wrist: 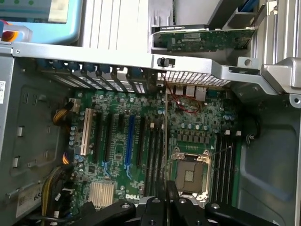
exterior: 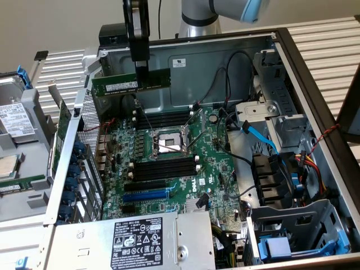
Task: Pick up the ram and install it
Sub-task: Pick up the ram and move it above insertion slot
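The ram (exterior: pixel 115 85) is a dark-green stick with a white label. It hangs level in the air above the far-left corner of the open computer case, with my gripper (exterior: pixel 142 76) shut on its right half from above. In the wrist view the ram (wrist: pixel 165 141) appears edge-on as a thin line running out from between the gripper (wrist: pixel 165 193) fingers. Below lies the green motherboard (exterior: pixel 214 169). One bank of black slots (exterior: pixel 163 119) lies behind the CPU socket (exterior: pixel 169 142) and another bank of black slots (exterior: pixel 166 169) lies in front of it.
A blue slot (exterior: pixel 145 196) and a silver power supply (exterior: pixel 140 242) sit nearer the front. Cables and a drive cage (exterior: pixel 281 185) crowd the exterior view's right. The case's metal wall (exterior: pixel 76 146) rises on the left, with a drive (exterior: pixel 14 121) and another green board (exterior: pixel 22 184) outside it.
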Controlling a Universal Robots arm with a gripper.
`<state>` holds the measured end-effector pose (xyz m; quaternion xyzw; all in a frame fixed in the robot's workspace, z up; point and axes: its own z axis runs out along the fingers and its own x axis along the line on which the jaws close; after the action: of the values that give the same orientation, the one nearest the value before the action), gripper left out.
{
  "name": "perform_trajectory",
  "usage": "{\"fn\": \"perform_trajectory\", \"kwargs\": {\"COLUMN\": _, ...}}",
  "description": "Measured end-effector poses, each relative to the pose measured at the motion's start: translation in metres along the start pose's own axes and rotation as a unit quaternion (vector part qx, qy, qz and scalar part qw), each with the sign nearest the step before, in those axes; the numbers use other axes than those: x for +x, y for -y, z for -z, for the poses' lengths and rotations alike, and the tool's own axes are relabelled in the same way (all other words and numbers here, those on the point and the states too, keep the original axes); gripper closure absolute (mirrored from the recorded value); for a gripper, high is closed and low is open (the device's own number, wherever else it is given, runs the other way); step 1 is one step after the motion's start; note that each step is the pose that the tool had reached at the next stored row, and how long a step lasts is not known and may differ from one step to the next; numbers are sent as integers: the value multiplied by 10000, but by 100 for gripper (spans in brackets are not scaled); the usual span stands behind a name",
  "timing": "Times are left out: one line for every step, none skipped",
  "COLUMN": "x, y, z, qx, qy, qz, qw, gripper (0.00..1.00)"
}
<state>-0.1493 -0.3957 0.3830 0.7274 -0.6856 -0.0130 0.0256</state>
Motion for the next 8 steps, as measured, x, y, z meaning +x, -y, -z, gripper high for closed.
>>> {"fn": "perform_trajectory", "kwargs": {"x": -6, "y": 16, "z": -5, "qx": 1, "qy": 0, "qz": -7, "qw": 10000, "gripper": 87}}
{"fn": "perform_trajectory", "kwargs": {"x": -12, "y": 32, "z": -9, "qx": 1, "qy": 1, "qz": -12, "qw": 10000, "gripper": 87}}
{"fn": "perform_trajectory", "kwargs": {"x": -17, "y": 49, "z": -14, "qx": 1, "qy": 1, "qz": -18, "qw": 10000, "gripper": 87}}
{"fn": "perform_trajectory", "kwargs": {"x": -21, "y": 64, "z": -20, "qx": 1, "qy": 1, "qz": -26, "qw": 10000, "gripper": 87}}
{"fn": "perform_trajectory", "kwargs": {"x": -21, "y": 72, "z": -34, "qx": 1, "qy": 3, "qz": -50, "qw": 10000, "gripper": 87}}
{"fn": "perform_trajectory", "kwargs": {"x": -21, "y": 77, "z": -52, "qx": 1, "qy": 4, "qz": -87, "qw": 10000, "gripper": 87}}
{"fn": "perform_trajectory", "kwargs": {"x": -21, "y": 83, "z": -69, "qx": 1, "qy": 6, "qz": -109, "qw": 9999, "gripper": 87}}
{"fn": "perform_trajectory", "kwargs": {"x": -22, "y": 86, "z": -81, "qx": 3, "qy": 5, "qz": -118, "qw": 9999, "gripper": 87}}
